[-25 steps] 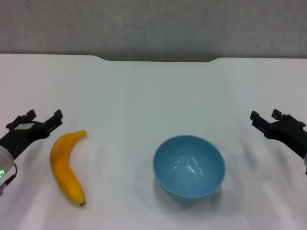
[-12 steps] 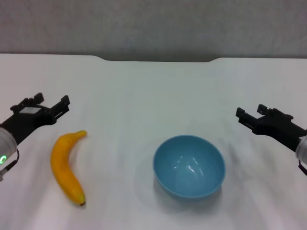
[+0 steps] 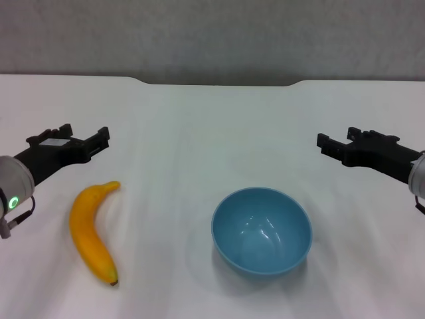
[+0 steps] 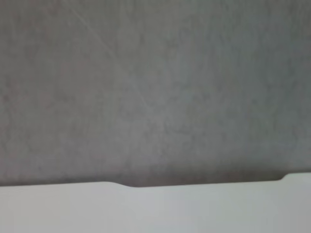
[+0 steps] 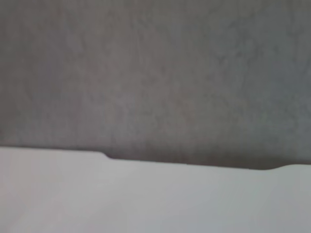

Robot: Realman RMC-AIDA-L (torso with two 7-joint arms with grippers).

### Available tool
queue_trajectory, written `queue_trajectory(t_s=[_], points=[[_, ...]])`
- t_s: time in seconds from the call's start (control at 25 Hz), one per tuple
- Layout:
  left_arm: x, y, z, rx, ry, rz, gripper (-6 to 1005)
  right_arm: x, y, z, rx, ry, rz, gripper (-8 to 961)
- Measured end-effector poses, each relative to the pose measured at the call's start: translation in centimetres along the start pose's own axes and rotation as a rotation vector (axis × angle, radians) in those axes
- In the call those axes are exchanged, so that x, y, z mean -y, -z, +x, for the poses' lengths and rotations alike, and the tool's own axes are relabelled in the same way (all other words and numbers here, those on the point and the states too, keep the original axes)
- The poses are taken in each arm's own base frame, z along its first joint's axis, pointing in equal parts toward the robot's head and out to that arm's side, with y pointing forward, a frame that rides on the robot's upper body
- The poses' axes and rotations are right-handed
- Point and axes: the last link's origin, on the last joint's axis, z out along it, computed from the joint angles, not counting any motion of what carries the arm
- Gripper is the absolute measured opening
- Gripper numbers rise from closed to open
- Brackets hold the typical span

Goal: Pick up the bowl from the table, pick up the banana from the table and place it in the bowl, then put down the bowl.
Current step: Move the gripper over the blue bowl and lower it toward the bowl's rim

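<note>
Bowl [image 3: 261, 230] untouched; both pincers spread, empty.

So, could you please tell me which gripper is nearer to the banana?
The left gripper, just beyond the banana; the right gripper is far across the table, past the bowl.

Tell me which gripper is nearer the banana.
The left gripper: it hovers just beyond the banana at the table's left side. The right gripper is across the table, past the bowl.
</note>
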Motion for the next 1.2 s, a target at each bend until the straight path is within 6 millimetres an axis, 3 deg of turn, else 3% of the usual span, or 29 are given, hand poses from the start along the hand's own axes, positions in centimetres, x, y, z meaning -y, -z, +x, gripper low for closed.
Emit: queue_trajectory(t_s=[0.4,0.8,1.2], points=[[0.1,-0.1,2.4,0.132,0.018,-0.023,797,0.0,0.0,-3.0,-0.187,0.037,-0.025,732],[2.9,0.1,3.8,0.280,0.010,0.091,796,-0.6,-0.8,-5.2,-0.351,-0.041,-0.097,733],[2.7,-0.1,3.9,0.277,-0.020,0.091,792,-0.9,-2.9,-3.4,-0.576,-0.074,-0.112,732]])
